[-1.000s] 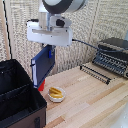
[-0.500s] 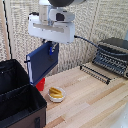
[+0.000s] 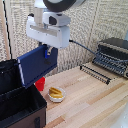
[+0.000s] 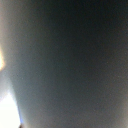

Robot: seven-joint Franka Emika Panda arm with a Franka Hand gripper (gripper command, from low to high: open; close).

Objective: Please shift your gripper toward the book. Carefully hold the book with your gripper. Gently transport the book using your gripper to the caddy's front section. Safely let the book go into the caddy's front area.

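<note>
Wrist view first: you get almost nothing but a blurred dark blue-grey surface, the book [image 4: 70,60], filling the frame right up against the lens, with a bright washed-out patch along one edge and corner. No fingers or other things can be made out there.

In the exterior view, the nearest thing to you is the caddy [image 3: 20,107], a black bin standing at the desk's front corner on the exterior view's left; its rim and an inner divider show, and the sections you can see into look dark. Above its right-hand side, the book [image 3: 37,65] hangs in the air, held tilted with its broad face toward the camera, its lower end above the caddy and clear of the desk [image 3: 95,102]. The claw [image 3: 46,52] grips the book at its upper edge: the dark blue fingertips are clamped on it, below the boxy white end piece.

On the desk beside the caddy sits a small white bowl [image 3: 56,94] with something yellow in it, and a red object [image 3: 40,83] stands just behind the bowl, partly hidden by the book and the caddy. Farther back, near the desk's far edge on the exterior view's right, a dark wire rack [image 3: 96,73] lies flat, and behind it stands a black-and-silver toaster oven [image 3: 113,54], well apart from the book.
</note>
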